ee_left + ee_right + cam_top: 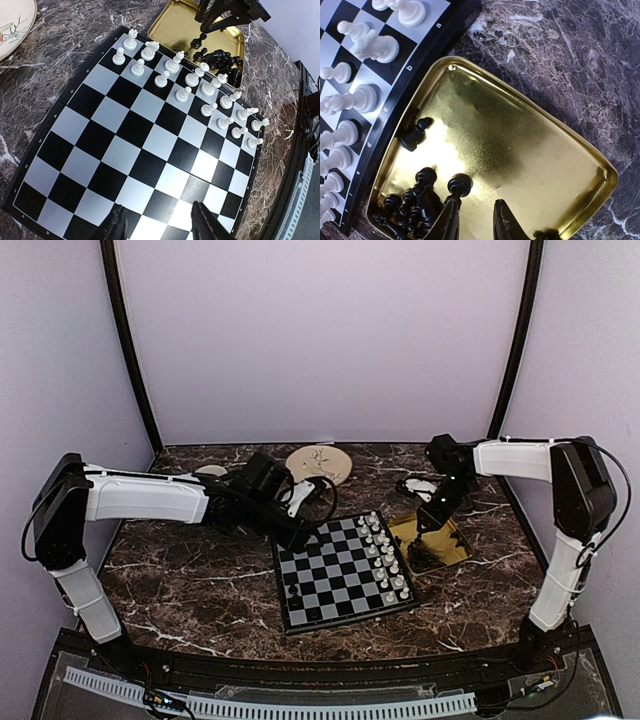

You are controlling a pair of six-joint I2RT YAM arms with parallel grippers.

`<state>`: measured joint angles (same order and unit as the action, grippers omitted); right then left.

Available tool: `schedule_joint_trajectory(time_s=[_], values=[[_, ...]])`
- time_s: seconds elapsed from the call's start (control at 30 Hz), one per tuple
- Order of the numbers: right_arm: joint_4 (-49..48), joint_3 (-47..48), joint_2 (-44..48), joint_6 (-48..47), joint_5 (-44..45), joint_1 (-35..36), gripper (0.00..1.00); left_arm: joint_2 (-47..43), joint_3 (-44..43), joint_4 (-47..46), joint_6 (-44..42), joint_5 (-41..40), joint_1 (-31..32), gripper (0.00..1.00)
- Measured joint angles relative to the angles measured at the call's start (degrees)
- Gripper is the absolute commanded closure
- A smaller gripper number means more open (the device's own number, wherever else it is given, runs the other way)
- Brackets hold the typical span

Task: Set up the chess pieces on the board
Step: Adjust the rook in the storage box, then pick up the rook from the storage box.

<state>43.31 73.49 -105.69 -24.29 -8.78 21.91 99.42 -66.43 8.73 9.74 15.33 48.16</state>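
Observation:
The board (340,612) lies mid-table with white pieces (383,552) in two rows along its right side. One black chess piece (293,590) stands near its left edge. More black chess pieces (415,205) are heaped in a corner of the yellow tray (520,140), and a few lie apart from them. My right gripper (477,220) hangs low over the tray, its jaws narrowly apart with nothing between them. A black pawn (459,185) is at its left fingertip. My left gripper (160,222) hovers open over the board's (55,150) empty squares.
A round beige plate (319,462) sits at the back of the marble table, behind the board. The tray (455,545) lies against the board's right edge. Walls close in the back and sides.

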Motion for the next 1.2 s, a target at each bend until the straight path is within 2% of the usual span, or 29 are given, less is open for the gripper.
schedule_joint_trajectory(time_s=[0.27,0.6,0.7,0.93,1.2], values=[[0.02,-0.04,3.17,-0.31,-1.62,0.61,0.73,-0.13,0.28,-0.24,0.61,0.02,0.00,0.54],[0.37,-0.66,-0.31,-0.48,-0.59,2.82,0.75,-0.57,0.68,-0.35,1.03,-0.22,0.00,0.54],[0.39,-0.66,-1.40,-0.42,0.76,2.86,0.79,-0.98,1.03,-0.35,1.03,-0.37,0.00,0.54],[0.35,-0.66,-2.08,-0.11,2.64,2.86,0.95,-1.01,1.27,-0.42,1.03,-0.61,0.00,0.54],[0.52,-0.57,-1.20,-0.07,2.75,2.56,0.99,-1.05,1.46,-0.59,1.01,-1.11,0.00,0.54]])
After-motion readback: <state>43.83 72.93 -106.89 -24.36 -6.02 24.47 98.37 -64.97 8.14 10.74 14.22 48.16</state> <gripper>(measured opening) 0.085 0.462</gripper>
